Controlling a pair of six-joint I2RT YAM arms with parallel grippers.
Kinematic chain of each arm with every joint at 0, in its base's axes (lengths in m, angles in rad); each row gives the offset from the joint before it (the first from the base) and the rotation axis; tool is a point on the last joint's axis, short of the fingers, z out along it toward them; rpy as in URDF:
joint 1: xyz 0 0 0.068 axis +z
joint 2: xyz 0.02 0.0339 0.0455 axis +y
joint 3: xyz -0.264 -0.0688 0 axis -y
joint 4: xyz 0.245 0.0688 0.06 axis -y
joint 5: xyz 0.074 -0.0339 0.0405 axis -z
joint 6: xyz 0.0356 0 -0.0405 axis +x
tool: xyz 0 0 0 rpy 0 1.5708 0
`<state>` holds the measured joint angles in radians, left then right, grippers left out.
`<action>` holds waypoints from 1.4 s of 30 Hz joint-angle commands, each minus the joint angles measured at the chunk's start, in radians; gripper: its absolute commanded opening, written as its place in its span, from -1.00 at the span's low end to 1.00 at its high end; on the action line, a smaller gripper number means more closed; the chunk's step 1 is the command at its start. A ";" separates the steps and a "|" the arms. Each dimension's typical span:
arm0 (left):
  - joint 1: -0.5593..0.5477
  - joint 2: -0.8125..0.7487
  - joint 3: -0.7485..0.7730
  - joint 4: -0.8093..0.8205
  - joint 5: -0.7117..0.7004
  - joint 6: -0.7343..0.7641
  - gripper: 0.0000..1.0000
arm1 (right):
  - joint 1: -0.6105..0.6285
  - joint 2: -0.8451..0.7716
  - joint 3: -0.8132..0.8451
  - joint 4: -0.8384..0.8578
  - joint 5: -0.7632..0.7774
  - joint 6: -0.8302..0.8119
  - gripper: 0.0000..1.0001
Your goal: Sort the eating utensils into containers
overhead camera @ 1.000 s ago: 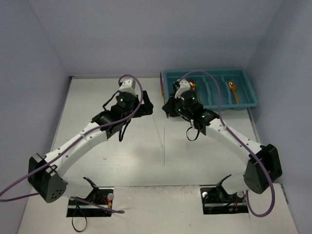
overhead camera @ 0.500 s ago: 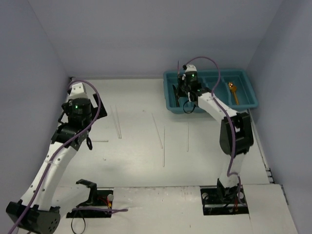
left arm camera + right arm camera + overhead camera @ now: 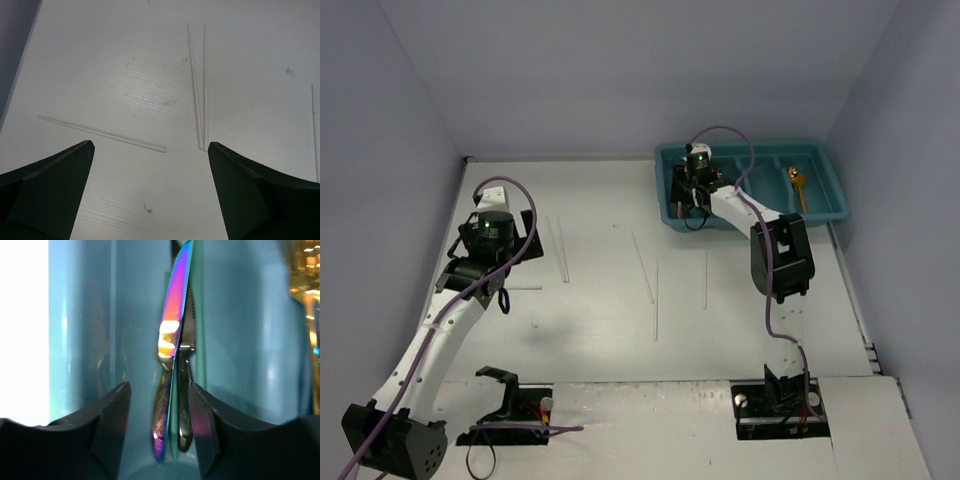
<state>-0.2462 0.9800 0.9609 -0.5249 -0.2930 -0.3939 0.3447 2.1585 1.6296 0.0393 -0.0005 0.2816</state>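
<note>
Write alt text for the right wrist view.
An iridescent purple knife lies along a narrow compartment of the teal tray, with a dark utensil close beside it. The open right hand straddles both handles, and a gold utensil shows blurred at the right edge.

The left arm (image 3: 442,320) and the right arm (image 3: 732,203) are both slim white links joined by bulky black housings, with a black block at the base (image 3: 395,447). A small green light (image 3: 486,226) glows on the black wrist just behind each hand, and a purple cable (image 3: 500,181) loops off each wrist and runs along the links. The left hand (image 3: 150,147) and the right hand (image 3: 160,390) each end in two broad, matte black, wedge-shaped fingers (image 3: 47,192) with blunt tips.
</note>
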 commanded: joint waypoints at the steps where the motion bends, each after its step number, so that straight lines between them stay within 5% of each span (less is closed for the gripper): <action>1: 0.010 -0.025 0.015 0.047 0.014 0.015 0.95 | 0.002 -0.205 0.038 0.010 0.094 -0.028 0.01; 13: 0.016 -0.061 0.018 0.036 0.048 0.006 0.95 | 0.028 -0.710 -0.470 -0.033 0.317 -0.021 0.11; 18: 0.018 -0.056 0.018 0.036 0.053 0.000 0.95 | 0.036 -0.813 -0.668 -0.036 0.278 0.069 0.12; 28: 0.027 -0.037 0.013 0.036 0.049 -0.003 0.95 | 0.103 -0.729 -0.849 -0.016 0.265 0.237 0.03; 42: 0.029 -0.035 0.007 0.039 0.050 -0.006 0.95 | 0.137 -0.535 -0.865 0.080 0.250 0.308 -0.26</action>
<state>-0.2225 0.9441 0.9553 -0.5265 -0.2394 -0.3965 0.4692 1.5990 0.7620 0.0720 0.2272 0.5514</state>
